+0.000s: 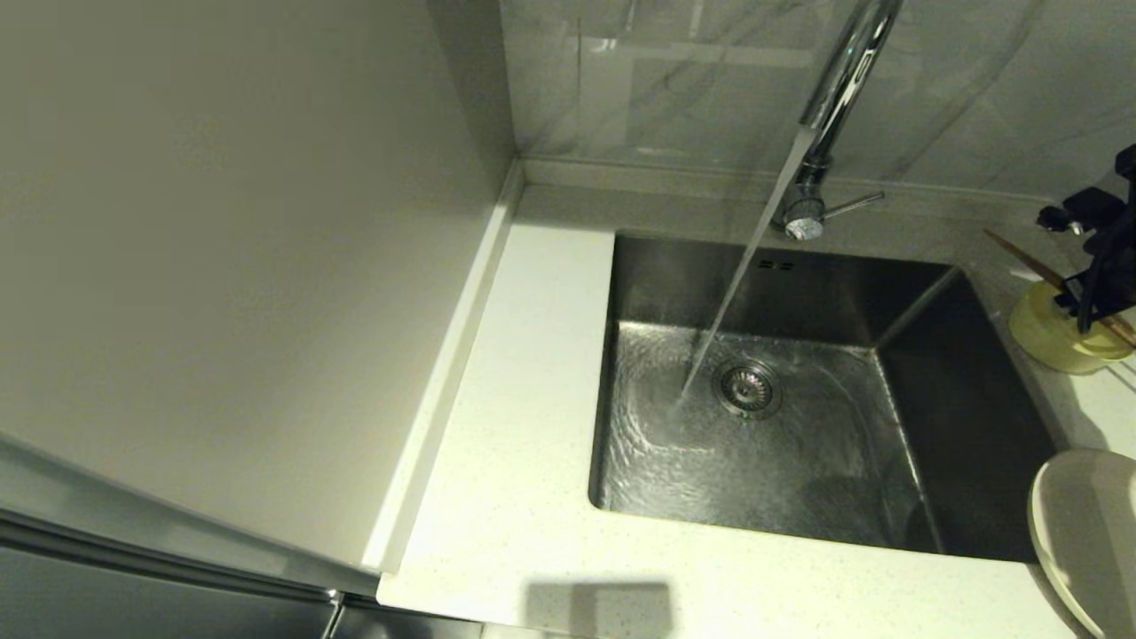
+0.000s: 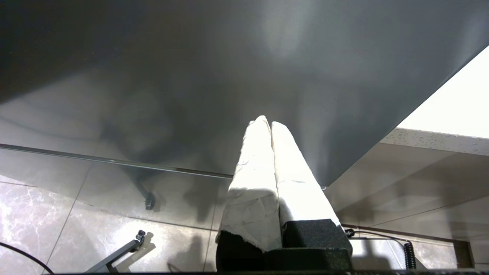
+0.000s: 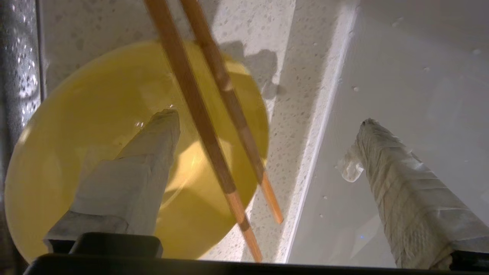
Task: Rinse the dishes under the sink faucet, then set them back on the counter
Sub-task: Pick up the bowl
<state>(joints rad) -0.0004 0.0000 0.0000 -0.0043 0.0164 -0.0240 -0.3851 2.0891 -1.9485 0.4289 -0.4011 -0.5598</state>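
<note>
The bowl (image 3: 95,152) sat on the tabletop (image 1: 532,461) to the right of the sink (image 1: 799,399), with the chopsticks (image 3: 214,126) lying across its rim. My right pincer (image 3: 267,126) hung over it, spread wide and holding nothing, one finger (image 3: 145,160) above the bowl. The plate (image 1: 1087,532) lay nearer me. Water ran from the faucet (image 1: 839,89). My left pincer (image 2: 267,124) was closed, empty, parked higher than the tabletop.
</note>
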